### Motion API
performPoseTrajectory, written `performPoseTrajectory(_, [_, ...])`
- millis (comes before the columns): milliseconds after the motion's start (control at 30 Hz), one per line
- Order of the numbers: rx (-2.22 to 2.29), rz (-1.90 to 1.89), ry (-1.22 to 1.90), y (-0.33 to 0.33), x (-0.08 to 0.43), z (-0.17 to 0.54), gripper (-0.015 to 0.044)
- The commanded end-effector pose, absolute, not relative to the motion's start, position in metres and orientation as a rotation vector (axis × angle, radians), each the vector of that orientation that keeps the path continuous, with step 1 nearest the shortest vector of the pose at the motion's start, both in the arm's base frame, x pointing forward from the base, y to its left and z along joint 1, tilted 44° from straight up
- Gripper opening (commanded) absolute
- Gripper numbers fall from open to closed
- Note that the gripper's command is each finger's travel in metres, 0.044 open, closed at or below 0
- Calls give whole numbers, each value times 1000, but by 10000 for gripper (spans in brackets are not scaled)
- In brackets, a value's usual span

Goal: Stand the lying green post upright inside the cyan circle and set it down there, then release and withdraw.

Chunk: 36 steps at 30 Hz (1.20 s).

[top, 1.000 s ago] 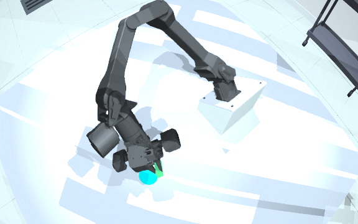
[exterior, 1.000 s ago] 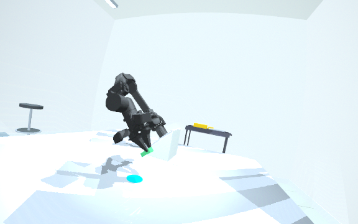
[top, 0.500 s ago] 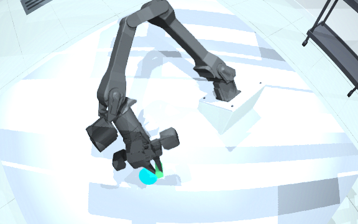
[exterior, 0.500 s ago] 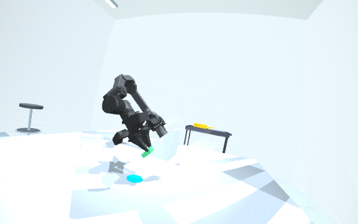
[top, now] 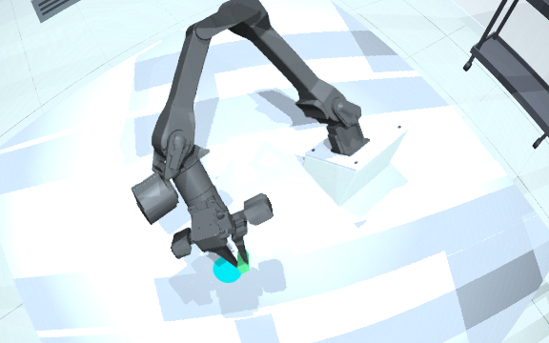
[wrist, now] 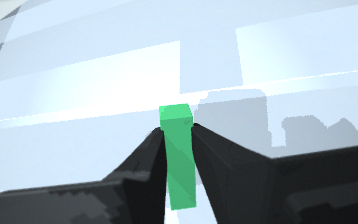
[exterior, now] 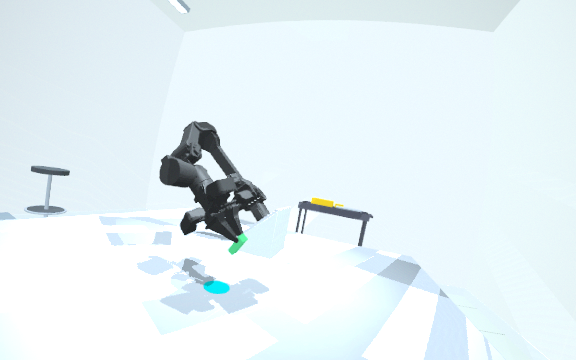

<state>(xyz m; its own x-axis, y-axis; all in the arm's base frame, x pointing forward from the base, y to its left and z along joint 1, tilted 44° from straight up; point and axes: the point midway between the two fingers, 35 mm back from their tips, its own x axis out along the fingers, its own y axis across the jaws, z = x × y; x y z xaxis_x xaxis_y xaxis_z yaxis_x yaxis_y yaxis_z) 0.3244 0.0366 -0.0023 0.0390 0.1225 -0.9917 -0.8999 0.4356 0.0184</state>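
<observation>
Green post [exterior: 237,244] is clamped between our gripper [exterior: 234,236] fingers, hanging tilted in the air above the cyan circle [exterior: 216,287], so we should swing its axis vertical before lowering onto the disc.

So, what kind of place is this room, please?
Probably a bare lab or workshop: pale walls, a robot arm on a white pedestal, a round stool, and a dark table holding something yellow.
</observation>
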Motion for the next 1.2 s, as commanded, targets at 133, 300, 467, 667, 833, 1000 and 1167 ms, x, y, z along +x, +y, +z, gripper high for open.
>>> performPoseTrajectory(133, [-772, 948, 1226, 37, 325, 1, 23])
performPoseTrajectory(300, [-760, 961, 1188, 36, 326, 2, 23])
performPoseTrajectory(467, [-750, 973, 1149, 36, 326, 3, 23])
performPoseTrajectory(667, [-740, 986, 1102, 36, 327, 5, 23])
performPoseTrajectory(833, [-732, 996, 1062, 35, 327, 7, 23])
performPoseTrajectory(1000, [-726, 1005, 1022, 35, 327, 9, 23])
performPoseTrajectory(1167, [-720, 1013, 980, 34, 327, 11, 23])
